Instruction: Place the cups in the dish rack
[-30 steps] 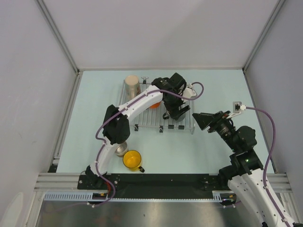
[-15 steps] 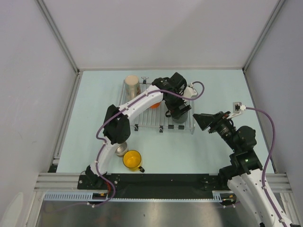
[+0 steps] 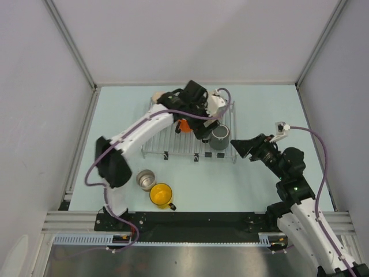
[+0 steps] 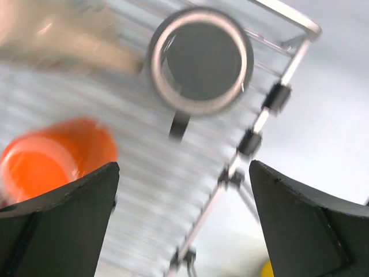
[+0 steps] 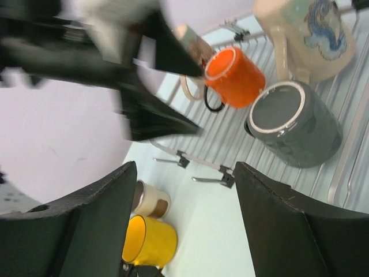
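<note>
L hand [image 4: 181, 167] hangs over the dish rack [image 3: 167, 144], fingers wide apart, nothing btwn them. R hand [image 3: 239, 144] hovers just off the rack's right edge, also spread and empty.

- Dark grey mug [image 3: 218, 138]: upside down at the rack's near-right corner, base up, not touching L hand.
- Orange-red mug [image 3: 184, 125]: standing mid-rack, beside the grey one.
- Beige mug w/ printed picture [image 5: 308, 32]: at the rack's far-right end.
- 2nd beige mug [image 3: 158, 97]: at the rack's far-left corner, mostly hidden by the arm.
- Steel cup [image 3: 146, 179] and yellow cup [image 3: 161, 194]: on the worktop [image 3: 259, 109], in front of the rack's near-left corner, close together. Can't tell if touching.

Step, as judged: 4 of 6 loaded, L hand free btwn placements. Next move prob. calls for L hand to leave the rack and come down over the steel or yellow cup, fingers straddling rim or handle, w/o bumping the other cup. Bare wires at the rack's near-left look like the spot for them.
</note>
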